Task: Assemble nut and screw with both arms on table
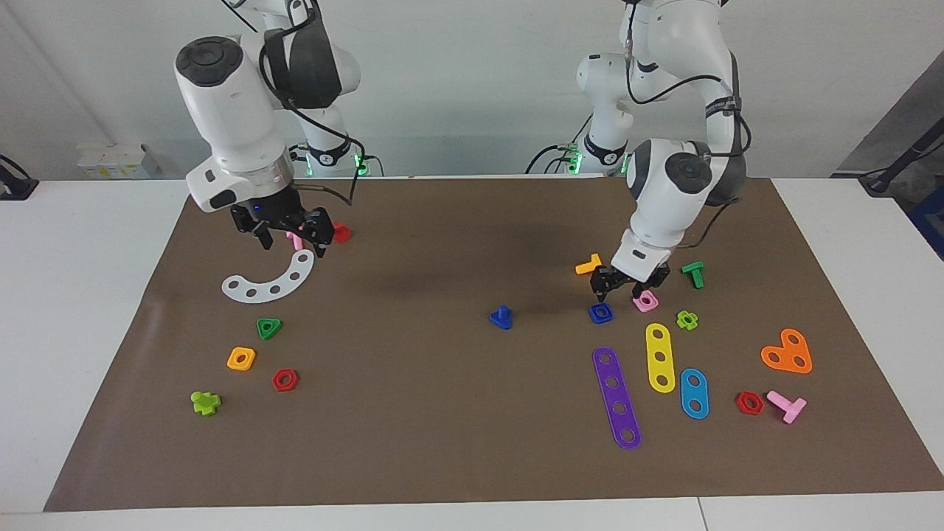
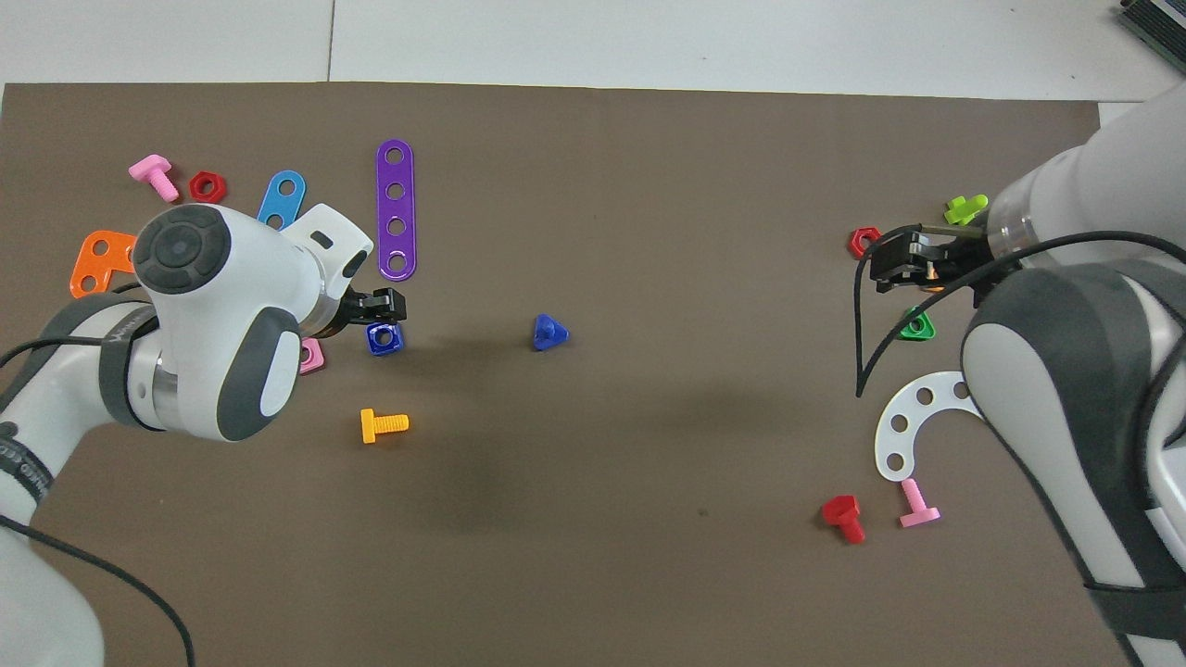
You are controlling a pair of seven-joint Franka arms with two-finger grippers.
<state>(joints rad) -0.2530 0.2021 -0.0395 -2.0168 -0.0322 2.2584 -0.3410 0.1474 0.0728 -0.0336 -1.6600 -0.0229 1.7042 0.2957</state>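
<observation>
The left gripper [image 1: 624, 289] is hanging low in the right half of the facing view, its black fingers [image 1: 603, 284] spread apart and gripping nothing, one tip sitting just above the nut [image 1: 601, 313] and the other beside a pink square nut [image 1: 645, 301]. In the overhead view the same gripper [image 2: 378, 308] is showing at left of centre, directly above the nut [image 2: 384, 338], which is lying flat on the brown sheet [image 1: 442, 442] covering the tabletop [image 1: 88, 310]. The screw [image 1: 501, 317] is standing head-down with its shaft pointing up, near the middle of the facing view, apart from the nut and toward the right arm's end; in the overhead view the screw [image 2: 548, 333] is sitting just right of the nut, with open sheet between them. The right gripper [image 1: 289, 236] is hovering in the upper left of the facing view over the brown sheet, its fingers parted and carrying nothing. A purple strip [image 1: 616, 398] is lying below the nut in the facing view.
</observation>
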